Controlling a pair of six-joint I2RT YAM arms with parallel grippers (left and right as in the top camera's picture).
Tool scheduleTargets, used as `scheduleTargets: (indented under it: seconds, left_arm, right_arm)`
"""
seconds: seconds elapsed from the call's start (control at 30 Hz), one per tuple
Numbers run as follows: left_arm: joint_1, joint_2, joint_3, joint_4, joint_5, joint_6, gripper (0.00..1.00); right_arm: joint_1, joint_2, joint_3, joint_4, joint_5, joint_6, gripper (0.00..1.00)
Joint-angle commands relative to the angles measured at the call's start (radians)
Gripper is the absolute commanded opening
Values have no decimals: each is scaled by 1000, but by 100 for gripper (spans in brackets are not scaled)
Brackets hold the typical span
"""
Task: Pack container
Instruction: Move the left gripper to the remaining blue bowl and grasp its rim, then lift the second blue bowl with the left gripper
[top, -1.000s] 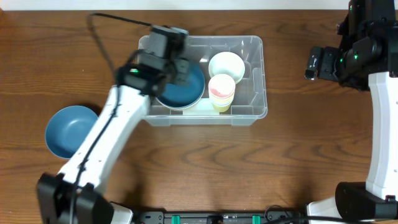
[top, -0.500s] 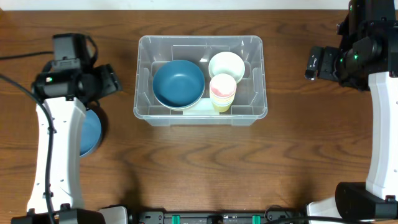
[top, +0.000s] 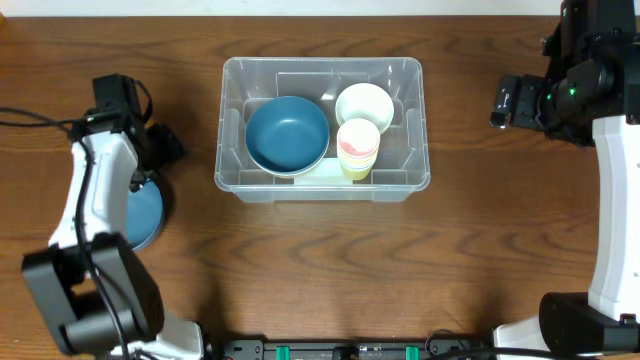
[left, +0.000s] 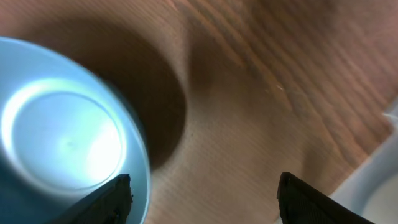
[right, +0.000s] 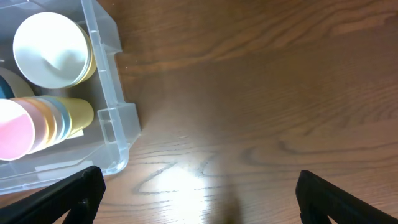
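Left jaws apart, empty, by a blue bowl on the worktop, nine o'clock of the clear bin; right jaws apart, three o'clock of it

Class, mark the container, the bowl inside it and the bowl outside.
container (top: 418, 120): overhead view, right wall
bowl inside (top: 287, 135): overhead view, its floor
bowl outside (left: 62, 140): left wrist view, its floor

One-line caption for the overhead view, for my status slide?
Clear plastic rectangular container holds a blue bowl and stacked pastel cups; open left gripper hangs beside a second blue bowl on the wooden table.
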Motion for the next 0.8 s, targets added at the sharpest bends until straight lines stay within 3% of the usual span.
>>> scheduleTargets:
  seconds: [0.0,0.53,0.77]
  left_arm:
    - [3,48,-3,11,-11,-21,75]
    - [3,81,-3,44,-116,-95,75]
    - [3,82,-15,51,-140,-95,68]
  right_arm:
    - [-5,-12,0,0,-3,-11,99]
    - [-5,-12,0,0,-3,-11,99]
    - [-5,-12,0,0,-3,-11,99]
